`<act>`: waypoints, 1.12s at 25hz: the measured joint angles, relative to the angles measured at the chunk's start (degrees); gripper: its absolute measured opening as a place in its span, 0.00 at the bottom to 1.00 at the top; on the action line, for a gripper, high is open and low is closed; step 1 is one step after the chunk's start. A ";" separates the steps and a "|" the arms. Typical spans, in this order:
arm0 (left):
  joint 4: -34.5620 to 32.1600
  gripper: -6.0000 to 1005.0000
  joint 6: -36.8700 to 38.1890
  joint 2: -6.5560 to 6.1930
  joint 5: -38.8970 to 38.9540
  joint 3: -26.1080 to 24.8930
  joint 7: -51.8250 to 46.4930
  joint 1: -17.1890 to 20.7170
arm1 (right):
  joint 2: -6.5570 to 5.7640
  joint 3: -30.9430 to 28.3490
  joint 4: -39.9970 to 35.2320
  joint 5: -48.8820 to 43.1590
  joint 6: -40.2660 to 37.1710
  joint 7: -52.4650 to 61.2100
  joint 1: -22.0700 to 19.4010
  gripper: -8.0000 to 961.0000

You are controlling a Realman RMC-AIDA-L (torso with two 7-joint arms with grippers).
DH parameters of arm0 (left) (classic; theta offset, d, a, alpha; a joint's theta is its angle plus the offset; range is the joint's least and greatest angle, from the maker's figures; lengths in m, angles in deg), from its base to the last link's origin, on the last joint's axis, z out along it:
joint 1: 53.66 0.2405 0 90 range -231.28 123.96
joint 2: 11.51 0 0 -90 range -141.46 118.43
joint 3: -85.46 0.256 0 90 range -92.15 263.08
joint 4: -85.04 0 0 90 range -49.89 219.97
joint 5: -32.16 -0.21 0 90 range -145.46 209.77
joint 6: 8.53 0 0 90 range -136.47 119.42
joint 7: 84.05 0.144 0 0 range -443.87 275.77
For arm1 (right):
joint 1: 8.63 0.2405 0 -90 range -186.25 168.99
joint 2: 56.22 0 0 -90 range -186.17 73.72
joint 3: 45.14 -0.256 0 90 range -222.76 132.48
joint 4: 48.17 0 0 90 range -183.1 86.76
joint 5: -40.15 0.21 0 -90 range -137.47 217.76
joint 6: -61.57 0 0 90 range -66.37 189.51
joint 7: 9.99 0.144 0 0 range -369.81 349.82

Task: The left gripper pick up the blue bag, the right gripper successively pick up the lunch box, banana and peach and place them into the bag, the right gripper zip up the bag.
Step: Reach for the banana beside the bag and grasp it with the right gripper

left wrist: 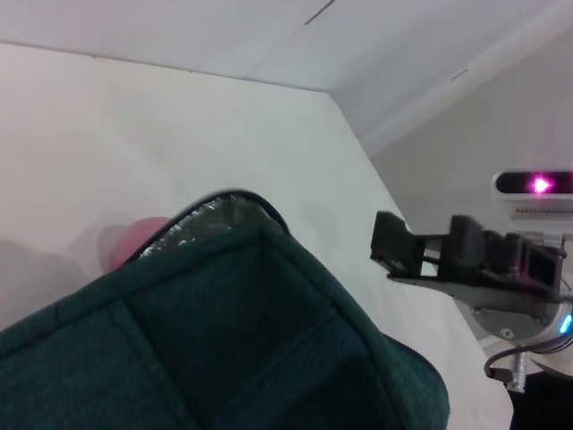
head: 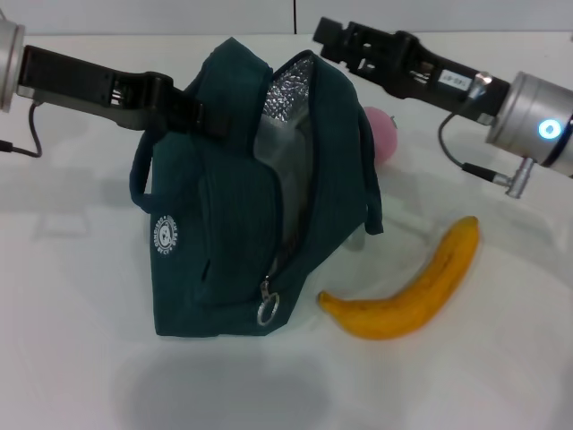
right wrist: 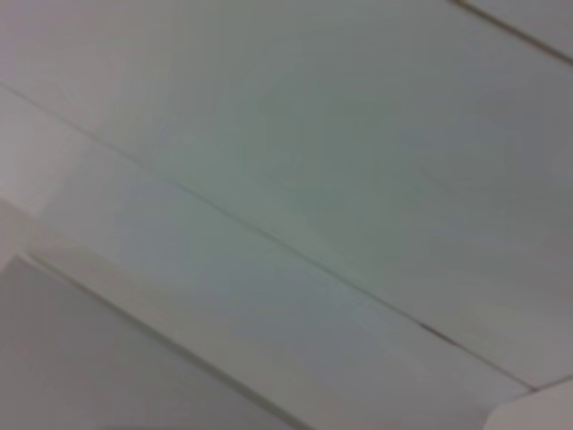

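Our left gripper [head: 201,115] clamps the bag's [head: 233,233] top. Right gripper [head: 327,38], fingers unclear, hovers near the far edge; banana [head: 407,291] beside the bag.

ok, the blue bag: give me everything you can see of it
The blue bag is dark teal fabric with silver foil lining showing at its open top. It stands upright on the white table, zipper undone, metal ring pull hanging low at the front, round white logo on its side, loop handles drooping on both sides. The left gripper holds its upper edge. The banana lies beside it; the peach sits behind.
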 joint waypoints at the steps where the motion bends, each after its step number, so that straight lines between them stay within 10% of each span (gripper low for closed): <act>1: 0.00 0.04 0.00 -0.02 0.00 -0.09 0.14 0.07 | -0.18 -0.50 -0.34 0.06 -0.33 -0.40 -0.76 0.31; 8: -0.05 0.04 -0.06 -0.64 -0.03 -0.39 0.58 1.24 | -3.20 -2.12 -2.65 -0.31 -3.04 -6.70 -4.69 0.55; 16: -0.02 0.04 -0.05 -0.68 0.90 -0.40 0.62 1.36 | -12.90 -3.47 -12.90 -12.68 -6.18 -12.99 -8.36 0.71; 18: -0.01 0.04 -0.05 -0.74 1.05 -0.40 0.61 1.39 | -15.20 -6.37 -15.93 -23.03 -6.49 -11.59 -7.18 0.91; 21: -0.01 0.04 -0.08 -0.74 1.06 -0.38 0.48 1.45 | -15.81 -11.96 -20.37 -38.05 -9.49 -9.66 -5.44 0.91; 28: 0.00 0.04 -0.15 -0.73 1.07 -0.28 0.73 1.43 | -11.77 -20.10 -37.08 -72.30 -20.10 -7.68 -1.70 0.91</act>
